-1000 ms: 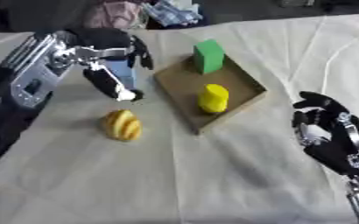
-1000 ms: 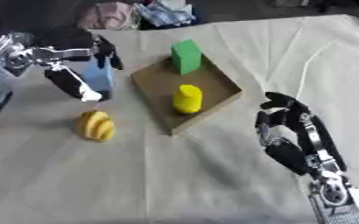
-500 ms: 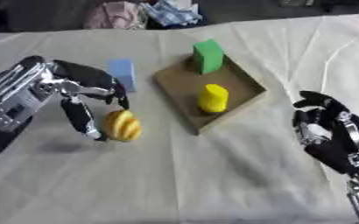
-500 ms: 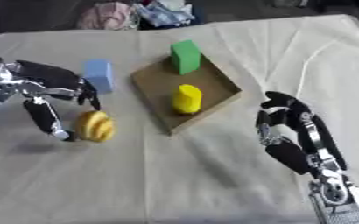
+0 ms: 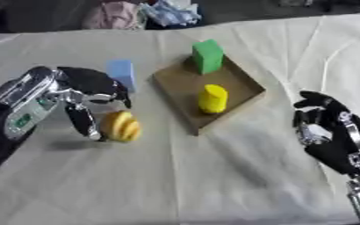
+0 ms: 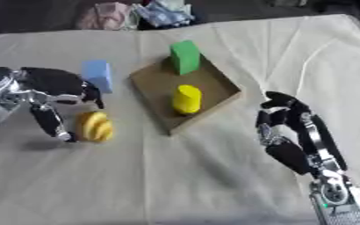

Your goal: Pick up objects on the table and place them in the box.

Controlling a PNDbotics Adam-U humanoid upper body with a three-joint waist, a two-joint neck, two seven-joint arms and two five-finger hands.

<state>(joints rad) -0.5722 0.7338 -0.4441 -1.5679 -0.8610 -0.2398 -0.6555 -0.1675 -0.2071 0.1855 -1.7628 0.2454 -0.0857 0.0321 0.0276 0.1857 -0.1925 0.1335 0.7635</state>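
Biggest risk: the yellow ridged object could get nudged and rolled off across the surface if the fingers close unevenly. It's sat left of centre, flanked by the left hand, fingers spread, probably not gripped yet. The right hand is parked lower right, fingers relaxed.

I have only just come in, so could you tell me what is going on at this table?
The robot is clearing things into a brown box. A green block and a yellow cylinder are already in it. The left hand is open around a yellow ridged object on the cloth, not yet gripping. A blue block stands beside the box. The right hand idles at lower right.
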